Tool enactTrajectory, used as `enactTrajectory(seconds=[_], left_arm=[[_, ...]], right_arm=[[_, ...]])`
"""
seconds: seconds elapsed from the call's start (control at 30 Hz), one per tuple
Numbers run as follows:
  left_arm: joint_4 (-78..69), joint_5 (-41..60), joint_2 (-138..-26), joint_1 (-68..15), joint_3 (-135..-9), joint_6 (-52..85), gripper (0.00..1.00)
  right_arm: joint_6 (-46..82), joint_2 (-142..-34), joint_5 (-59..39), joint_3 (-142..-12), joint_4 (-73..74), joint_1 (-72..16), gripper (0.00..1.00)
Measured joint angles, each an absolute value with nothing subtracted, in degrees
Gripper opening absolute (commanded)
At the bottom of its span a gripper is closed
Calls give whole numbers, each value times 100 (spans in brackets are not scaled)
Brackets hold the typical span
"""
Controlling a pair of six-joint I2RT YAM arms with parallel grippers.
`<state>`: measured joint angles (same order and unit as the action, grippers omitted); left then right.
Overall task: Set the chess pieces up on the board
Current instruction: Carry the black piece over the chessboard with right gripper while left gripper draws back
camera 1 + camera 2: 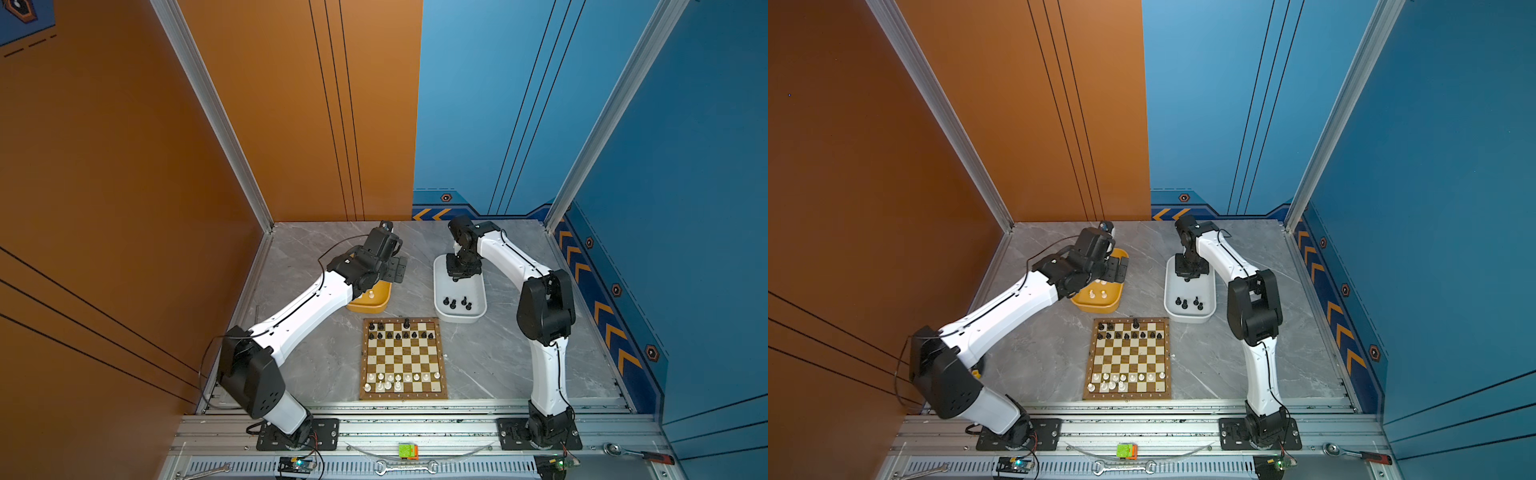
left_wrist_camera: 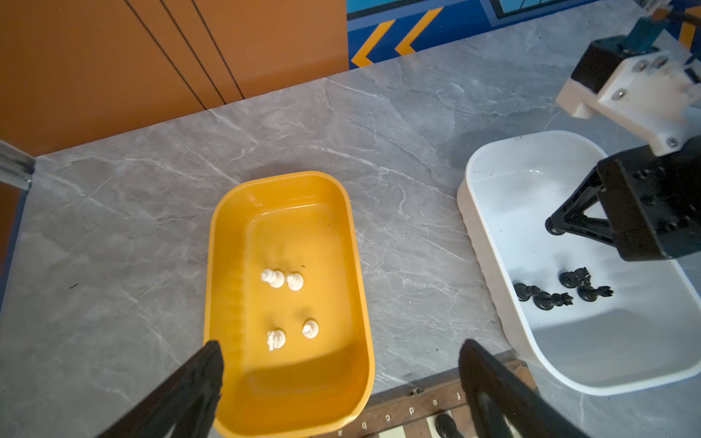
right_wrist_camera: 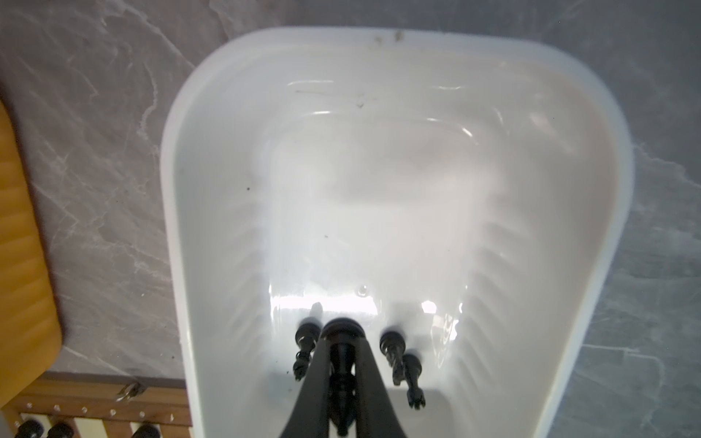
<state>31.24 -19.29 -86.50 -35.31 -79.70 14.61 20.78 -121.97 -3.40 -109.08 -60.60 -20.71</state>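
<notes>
At the near rail, below the tabletop's near edge, a spanner point(image 1: 405, 468) and a green-and-orange block point(image 1: 408, 451) are being shown lying in both top views. Just beyond, the board point(image 1: 403, 358) is being carried by the grey marbled tabletop point(image 1: 498, 365) at the middle of its near edge. The board's two near rows are being occupied by cream-white pieces point(image 1: 398, 385) and its two far rows by black pieces point(image 1: 398, 336); both outermost rows are being shown only partly filled. Towards the far edge, a yellow tub point(image 1: 374, 308) is being shown left of the middle and a white tub point(image 1: 459, 318) right of it. The left gripper point(image 2: 341, 343) is being held above the yellow tub with its jaws spread wide and nothing between them; four loose cream-white pieces point(image 2: 277, 278) are being shown on the tub's floor. The right gripper point(image 3: 343, 341) is being held over the white tub's floor, its jaws clenched on a single black piece point(image 3: 342, 364), grasped by the stem with its round base pointing away from the wrist. Four loose black pieces point(image 2: 550, 299) are being shown standing upright just beside it, at the tub's near end.
</notes>
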Motion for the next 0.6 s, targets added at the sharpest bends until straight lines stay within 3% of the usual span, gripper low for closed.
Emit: enactTrajectory(seconds=[0.3,0.6], left_arm=[[3282,-2095,-6624,-3564,-5905,1914,98],[3304,-2034,-5190,-3448,-4506,2102,98]], right_arm=[[2154,-11625,-126,-11255,-6504,-3009,8],[2449,-11723,187,-11397,-6565,-4403,9]])
